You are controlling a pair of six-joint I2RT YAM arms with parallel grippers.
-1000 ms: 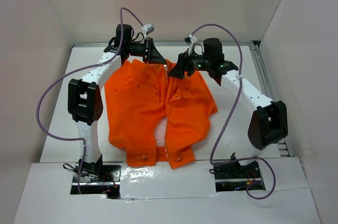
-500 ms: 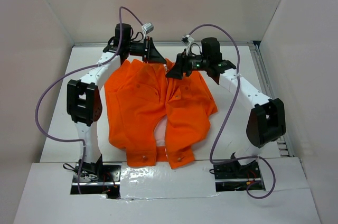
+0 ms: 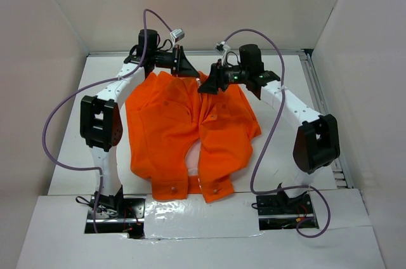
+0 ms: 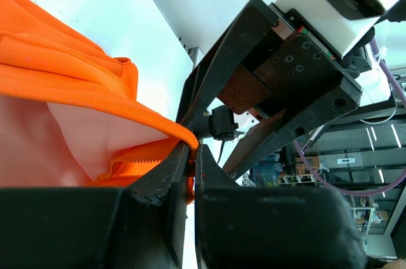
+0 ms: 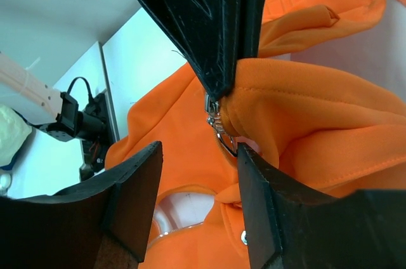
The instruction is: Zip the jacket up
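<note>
The orange jacket (image 3: 190,132) lies on the table with its front open and the hem at the far end. My left gripper (image 3: 188,69) is shut on the hem edge by the zipper bottom; in the left wrist view (image 4: 192,155) the jaws pinch the orange hem, with pale lining (image 4: 70,148) to the left. My right gripper (image 3: 206,85) is open just beside it. In the right wrist view its fingers (image 5: 133,199) straddle the metal zipper slider (image 5: 216,120), which hangs under the left gripper's black tip (image 5: 209,28). The right finger nearly touches the pull.
The white table (image 3: 76,136) is enclosed by white walls on the far side and both sides. A metal rail (image 3: 317,91) runs along the right edge. Purple cables (image 3: 57,123) loop beside both arms. The jacket collar and snaps (image 3: 172,188) lie near the arm bases.
My right gripper has moved left and closer to the left gripper at the hem. The left gripper and the jacket have held still.
</note>
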